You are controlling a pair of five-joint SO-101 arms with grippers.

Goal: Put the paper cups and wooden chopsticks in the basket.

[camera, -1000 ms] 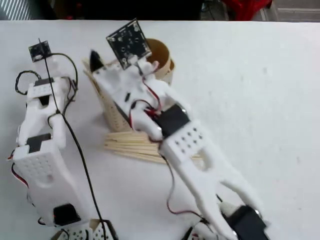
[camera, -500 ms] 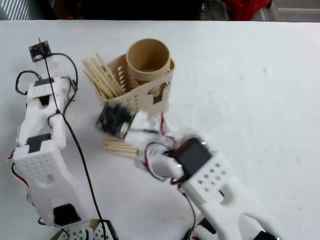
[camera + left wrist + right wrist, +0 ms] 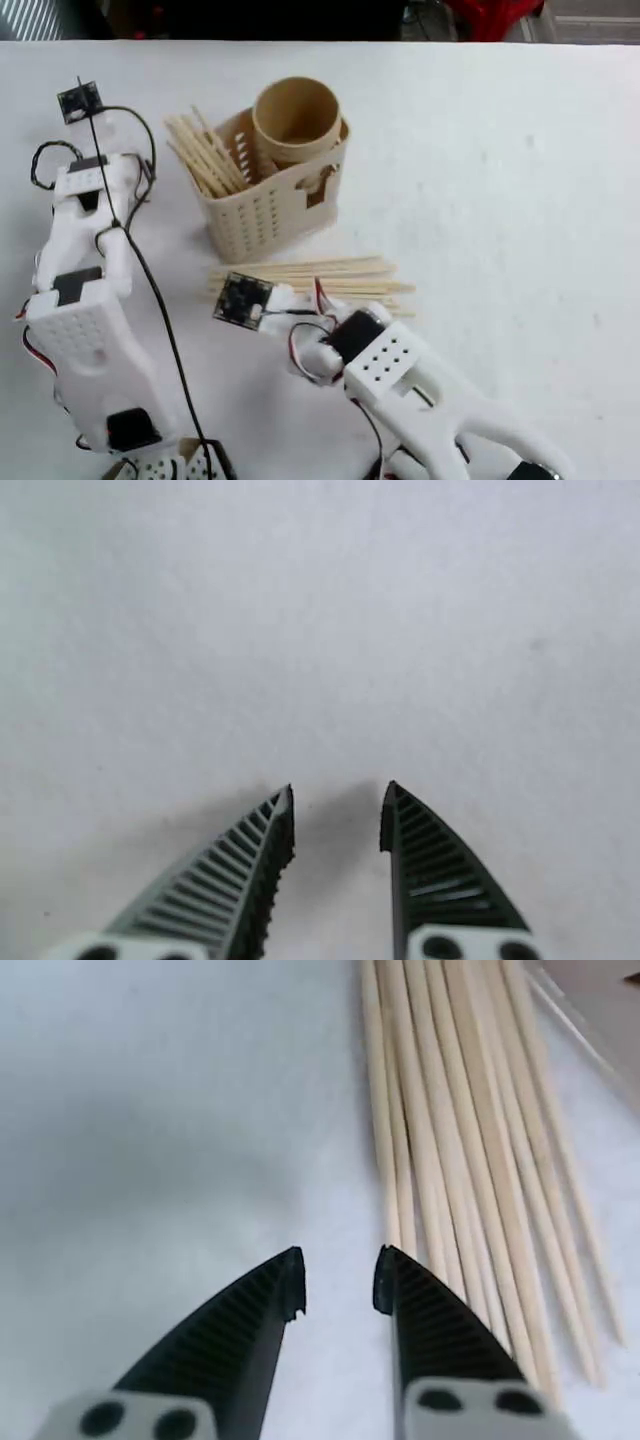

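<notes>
When viewed from above: basket [image 3: 270, 215] just left of upper centre on white table [image 3: 500, 180], holding one cup [image 3: 296, 118] upright and stowed chopsticks [image 3: 205, 155] leaning toward upper left. Directly below the basket, loose chopsticks [image 3: 330, 278] lying flat in a row across the frame's middle. Right arm [image 3: 400, 370] at lower centre, wrist camera over the row's left end. Left arm [image 3: 85, 270] along the left edge, apart from the basket.

Left wrist view: left gripper [image 3: 337, 815] at lower centre, parted by a narrow gap, empty, over bare table.

Right wrist view: right gripper [image 3: 340, 1280] at lower centre, narrowly parted, nothing between the jaws. Loose chopsticks running from top centre to lower right, nearest ones just beside the jaw on the frame's right; contact impossible to tell.

Judged step: fetching the loose chopsticks, with the cup apparently done. Next move probably calls for spreading wider, shifting sideways to straddle a few sticks, closing, lifting, then dropping them into the basket beside the cup.
</notes>
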